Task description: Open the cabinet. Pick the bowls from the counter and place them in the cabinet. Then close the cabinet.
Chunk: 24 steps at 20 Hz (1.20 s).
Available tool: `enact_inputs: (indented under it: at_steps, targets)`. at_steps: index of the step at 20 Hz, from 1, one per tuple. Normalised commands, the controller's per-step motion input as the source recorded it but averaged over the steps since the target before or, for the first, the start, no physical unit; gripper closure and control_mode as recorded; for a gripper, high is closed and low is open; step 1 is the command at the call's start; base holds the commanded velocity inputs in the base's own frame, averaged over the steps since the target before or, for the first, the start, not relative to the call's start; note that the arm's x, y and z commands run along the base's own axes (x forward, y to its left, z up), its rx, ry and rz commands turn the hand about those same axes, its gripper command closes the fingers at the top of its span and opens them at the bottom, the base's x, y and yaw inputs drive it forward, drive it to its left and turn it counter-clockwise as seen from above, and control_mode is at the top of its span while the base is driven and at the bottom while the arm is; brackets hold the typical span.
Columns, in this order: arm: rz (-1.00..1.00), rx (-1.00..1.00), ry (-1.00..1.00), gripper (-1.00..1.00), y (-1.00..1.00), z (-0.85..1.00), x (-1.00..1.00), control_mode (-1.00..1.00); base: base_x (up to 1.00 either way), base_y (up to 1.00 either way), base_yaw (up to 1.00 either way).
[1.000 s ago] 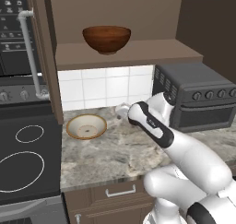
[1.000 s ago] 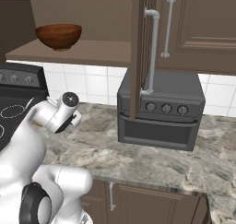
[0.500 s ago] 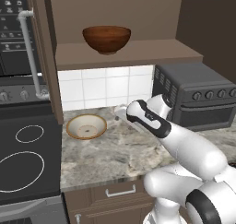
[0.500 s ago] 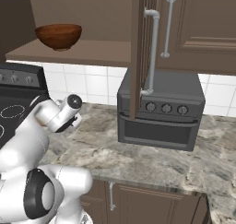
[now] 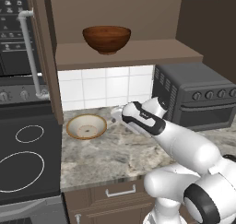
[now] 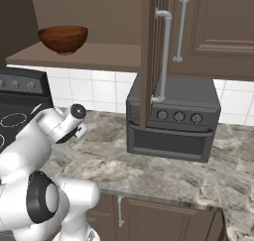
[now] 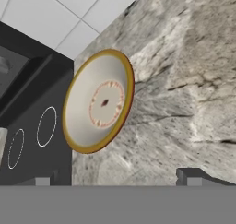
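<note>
So you're partway through the stacking bit here. The cabinet (image 5: 46, 57) is already swung open, and the reddish-brown wooden bowl (image 5: 106, 38) is sitting upright on its shelf (image 5: 152, 50), so that one's done. What's left is the shallow bowl (image 5: 86, 126) with the tan rim and cream inside, sitting flat on the bench (image 5: 106, 154) just beside the black stovetop (image 5: 27, 154) and under the open door on the left.

Your tool (image 7: 120, 179) is hanging over the bench to the right of that bowl, pointed down at it, near but not touching. In the hand view you can see the two finger tips (image 7: 186, 176) set wide apart with nothing between them, so it's empty and ready. The bowl sits up and to the left of the gap between them there, not centred yet.

My read: you're on the approach for bowl number two. Next you'd want to slide the tool over toward the stovetop side until one finger tip lines up inside the rim and the other outside, then drop down and pinch the rim. It's a shallow, sloped wall, so I'd guess a grip too near the lip could slip off.

After that it's up to the shelf, and watch the toaster oven (image 5: 198, 96) on your right and the door edge on your left while lifting. Both doors still need closing at the end.
</note>
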Motion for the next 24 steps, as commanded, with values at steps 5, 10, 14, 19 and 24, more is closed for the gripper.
enact_inputs:
  at_steps: [5, 10, 14, 19, 24]
  targets:
    - [0.0, 0.0, 0.0, -1.0, 0.07, -0.1, 0.1, -1.0, 0.0, 0.0, 0.0]
    - [0.0, 0.0, 0.0, -1.0, 0.07, -0.08, 0.15, -1.0, 0.0, 0.0, 0.0]
    - [0.0, 0.0, 0.0, -1.0, 0.11, -0.06, 0.11, -1.0, 0.0, 0.0, 0.0]
    - [0.0, 0.0, 0.0, -1.0, 0.11, -0.19, 0.19, -1.0, 0.0, 0.0, 0.0]
    - [0.0, 0.0, 0.0, -1.0, 0.07, -0.22, 0.14, -1.0, 0.0, 0.0, 0.0]
